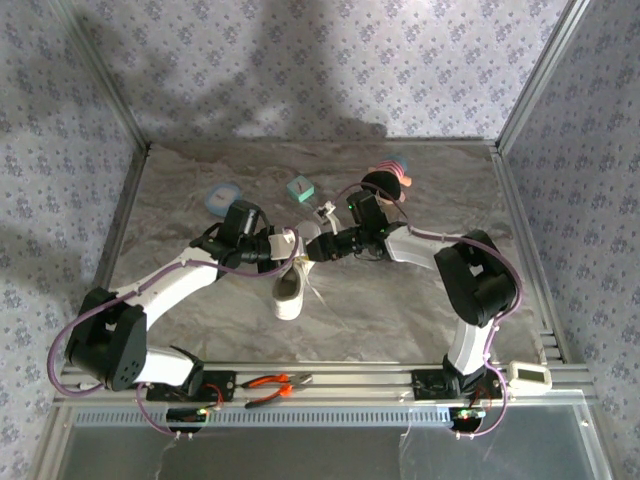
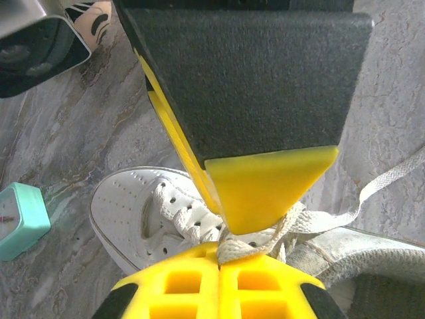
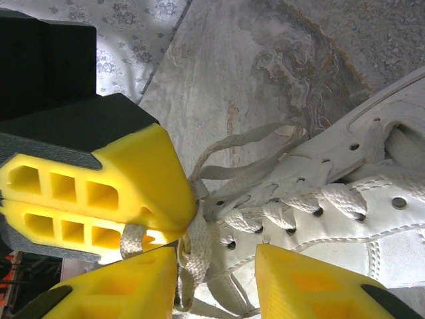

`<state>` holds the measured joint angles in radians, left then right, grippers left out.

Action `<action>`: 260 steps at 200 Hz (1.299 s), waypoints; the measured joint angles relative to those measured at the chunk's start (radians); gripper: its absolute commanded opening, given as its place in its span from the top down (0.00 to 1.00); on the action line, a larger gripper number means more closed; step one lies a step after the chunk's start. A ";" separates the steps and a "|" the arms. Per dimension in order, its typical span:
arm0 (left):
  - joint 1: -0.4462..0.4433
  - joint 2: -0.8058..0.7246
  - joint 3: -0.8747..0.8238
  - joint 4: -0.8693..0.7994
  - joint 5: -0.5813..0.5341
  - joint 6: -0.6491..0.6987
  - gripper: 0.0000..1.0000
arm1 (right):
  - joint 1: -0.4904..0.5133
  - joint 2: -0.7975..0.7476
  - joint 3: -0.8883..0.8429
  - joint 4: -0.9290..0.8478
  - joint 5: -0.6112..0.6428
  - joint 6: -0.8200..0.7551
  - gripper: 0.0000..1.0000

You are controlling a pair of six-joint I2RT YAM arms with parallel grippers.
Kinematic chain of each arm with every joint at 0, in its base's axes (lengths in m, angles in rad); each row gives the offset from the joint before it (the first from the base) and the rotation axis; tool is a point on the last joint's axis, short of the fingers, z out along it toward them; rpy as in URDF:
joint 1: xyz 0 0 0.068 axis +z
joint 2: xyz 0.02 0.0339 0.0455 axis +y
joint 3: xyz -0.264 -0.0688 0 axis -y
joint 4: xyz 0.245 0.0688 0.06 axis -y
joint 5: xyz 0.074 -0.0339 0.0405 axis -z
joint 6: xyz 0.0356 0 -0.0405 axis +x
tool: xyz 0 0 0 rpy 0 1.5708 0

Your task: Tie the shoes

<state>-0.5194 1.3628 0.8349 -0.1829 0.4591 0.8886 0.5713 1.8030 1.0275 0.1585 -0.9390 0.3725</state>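
The sneaker (image 1: 289, 295) sits mid-desk (image 1: 420, 320). Just above it the left gripper (image 2: 219, 260) is pressed together, pinching the laces (image 2: 189, 222). The right gripper (image 3: 216, 269) crowds in with fingers spread around them. A teal box (image 1: 300, 188) and a dark round object (image 1: 385, 182) lie further up, pliers (image 1: 275, 383) at the bottom.

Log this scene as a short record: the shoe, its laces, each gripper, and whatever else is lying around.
shoe: white sneaker, lying on the table between the two arms
laces: threaded through the eyelets, ends loose, no bow visible
left gripper: shut on the laces
right gripper: open, a lace strand between its fingers
other: teal box farther back; pliers at the near edge
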 measured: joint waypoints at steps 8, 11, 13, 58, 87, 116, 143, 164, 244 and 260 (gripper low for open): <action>0.000 0.000 0.000 0.000 0.000 0.000 1.00 | 0.000 0.002 0.002 -0.004 -0.002 0.000 0.60; 0.000 0.000 0.000 0.000 0.000 0.000 1.00 | 0.001 0.002 0.003 -0.005 -0.002 0.000 0.59; 0.000 0.000 0.000 0.000 0.000 0.000 1.00 | 0.001 0.003 0.004 -0.005 -0.003 -0.001 0.59; 0.000 0.000 0.000 0.000 0.000 0.000 1.00 | 0.005 0.013 0.017 -0.006 -0.013 -0.008 0.53; 0.000 0.000 0.000 -0.001 0.000 0.000 1.00 | 0.006 0.017 0.026 -0.013 -0.016 -0.018 0.55; 0.000 0.000 0.000 -0.006 -0.003 0.000 1.00 | 0.007 0.018 0.032 -0.018 -0.022 -0.034 0.84; 0.000 0.000 0.000 -0.014 -0.003 0.001 1.00 | 0.004 0.017 0.031 -0.019 -0.012 -0.045 1.00; 0.000 -0.002 0.000 -0.017 -0.003 0.002 1.00 | -0.008 0.014 0.024 -0.019 0.000 -0.045 1.00; 0.000 -0.018 0.000 -0.028 -0.003 0.019 0.68 | -0.034 -0.031 0.002 -0.022 0.066 -0.064 1.00; 0.000 -0.026 0.000 -0.034 -0.006 0.013 0.57 | -0.029 -0.031 0.007 -0.044 0.074 -0.082 1.00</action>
<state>-0.5194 1.3369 0.8349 -0.2173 0.4526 0.9020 0.5423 1.7718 1.0344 0.1143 -0.8654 0.2905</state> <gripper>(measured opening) 0.365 0.045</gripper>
